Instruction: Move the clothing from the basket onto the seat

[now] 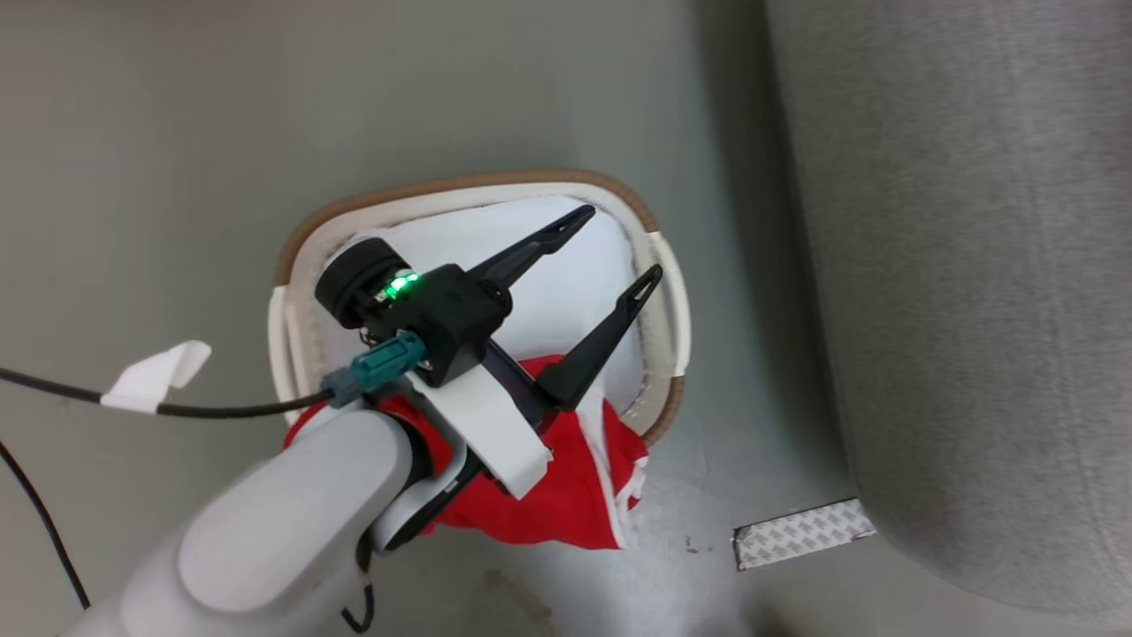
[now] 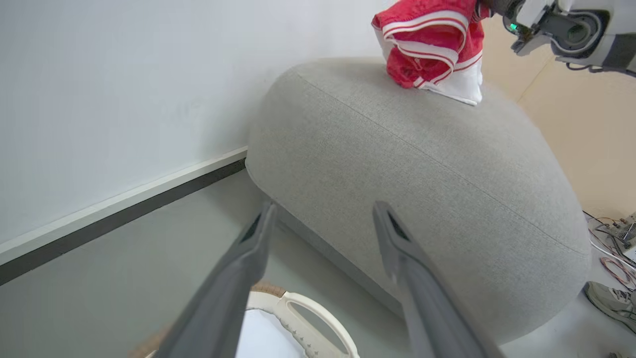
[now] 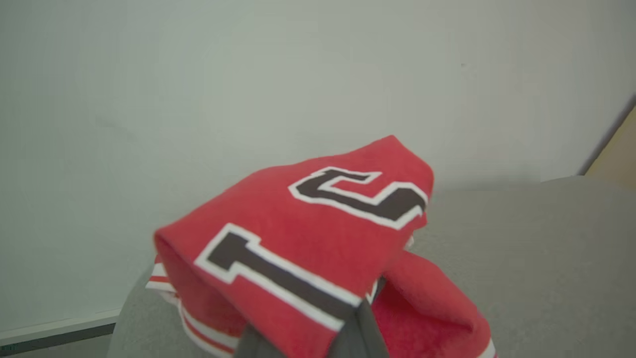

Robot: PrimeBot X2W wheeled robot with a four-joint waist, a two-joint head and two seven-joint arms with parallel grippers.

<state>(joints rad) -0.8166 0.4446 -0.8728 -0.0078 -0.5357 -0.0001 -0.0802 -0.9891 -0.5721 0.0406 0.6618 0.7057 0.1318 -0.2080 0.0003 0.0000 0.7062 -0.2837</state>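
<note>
Clothing lies in two places. One red piece [image 1: 566, 495] with white trim sits at the near end of the basket [image 1: 460, 188], bunched over the rim and spilling down its outer side toward the floor [image 1: 177, 177]; the left forearm hides part of it. The rest of the basket shows bare white lining [image 1: 566, 301]. The left pincer [image 1: 622, 241] hangs above that lining with its two dark fingers spread wide and nothing between them, one fingertip over the lining and the other close to the far rim. From the left wrist, the same fingers frame the grey sofa [image 2: 422, 164] beyond, with a cream basket handle just below them. The lettered piece [image 2: 432, 44], red with white stripes and black-and-white characters, hangs from the right pincer [image 3: 318, 345] over the rounded top of the sofa. That pincer's fingers sit close together and are clamped on the cloth, which drapes over them and hides their tips. Whether the hem touches the upholstery cannot be told. The sofa stands just beside the basket, on the robot's right. A strip of grey tape [image 1: 800, 533] lies on the floor at the sofa's base, and a shoe [image 2: 613, 301] shows by its far end.
</note>
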